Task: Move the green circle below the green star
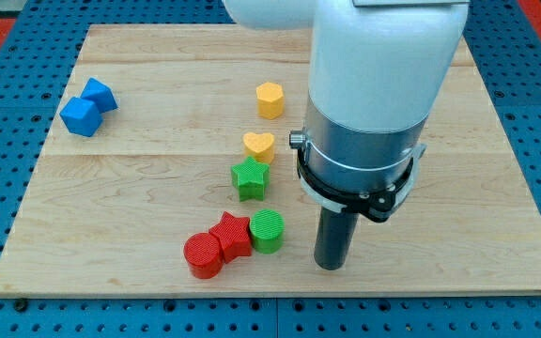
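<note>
Green circle already close under the green star, our tip just to its right

The green circle is a short ribbed cylinder standing flat on the worktop, touching the red star on its left, with the red circle beyond that. It lies toward the view's bottom from the green star, slightly to the right. Our tip rests near the circle's right and a little lower, so a leftward nudge would, we judge, centre it. We carry no jaws, only the rod. A yellow heart sits above the star
</note>
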